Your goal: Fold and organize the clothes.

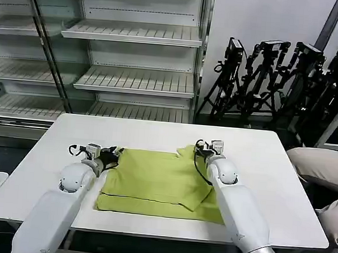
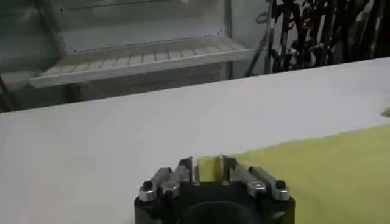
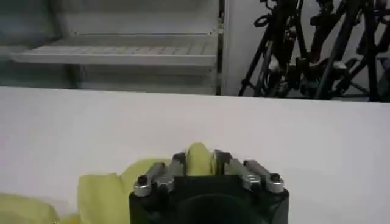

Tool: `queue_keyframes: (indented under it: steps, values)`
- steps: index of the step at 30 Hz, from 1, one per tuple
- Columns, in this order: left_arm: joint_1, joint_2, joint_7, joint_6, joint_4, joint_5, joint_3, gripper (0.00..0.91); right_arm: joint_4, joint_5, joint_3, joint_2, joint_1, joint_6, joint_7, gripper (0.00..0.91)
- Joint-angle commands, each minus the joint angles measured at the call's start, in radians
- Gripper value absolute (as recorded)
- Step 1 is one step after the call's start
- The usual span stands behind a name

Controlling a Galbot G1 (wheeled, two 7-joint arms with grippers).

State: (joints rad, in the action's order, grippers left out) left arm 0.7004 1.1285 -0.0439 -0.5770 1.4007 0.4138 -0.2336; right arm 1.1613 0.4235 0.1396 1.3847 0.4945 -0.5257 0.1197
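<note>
Left hand pinching T-shirt edge, right hand likewise

both arms reach forward and low. the left gripper pinches cloth between its 2 fingers. the right gripper pinches cloth too.

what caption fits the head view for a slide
Both tools, left tool and right tool, pinch the far edge of a lime T-shirt on a white table.
</note>
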Motion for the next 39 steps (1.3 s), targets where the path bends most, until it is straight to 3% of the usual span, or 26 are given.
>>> queue_keyframes:
  steps: [1, 7, 16, 22, 29, 39]
  values:
    - [0.010, 0.004, -0.001, -0.001, 0.006, -0.019, 0.001, 0.020, 0.018, -0.018, -0.007, -0.010, 0.006, 0.044, -0.059, 0.000]
    - [0.018, -0.010, 0.007, -0.002, 0.069, 0.006, -0.005, 0.010, 0.084, 0.023, -0.005, -0.027, 0.012, 0.064, -0.038, 0.000]
    - [0.187, -0.074, 0.037, -0.003, 0.337, 0.034, -0.060, 0.010, 0.438, 0.146, 0.000, -0.174, 0.191, -0.022, 0.038, 0.000]
    - [0.305, -0.066, 0.050, -0.001, 0.442, 0.031, -0.116, 0.010, 0.608, 0.162, 0.017, -0.262, 0.341, -0.009, 0.032, 0.000]
    - [0.396, -0.056, 0.052, 0.000, 0.497, 0.027, -0.164, 0.010, 0.718, 0.169, 0.051, -0.317, 0.472, -0.001, 0.044, 0.000]
    - [0.510, -0.088, 0.054, 0.000, 0.586, 0.024, -0.243, 0.010, 0.792, 0.161, 0.083, -0.324, 0.568, 0.003, 0.060, 0.000]
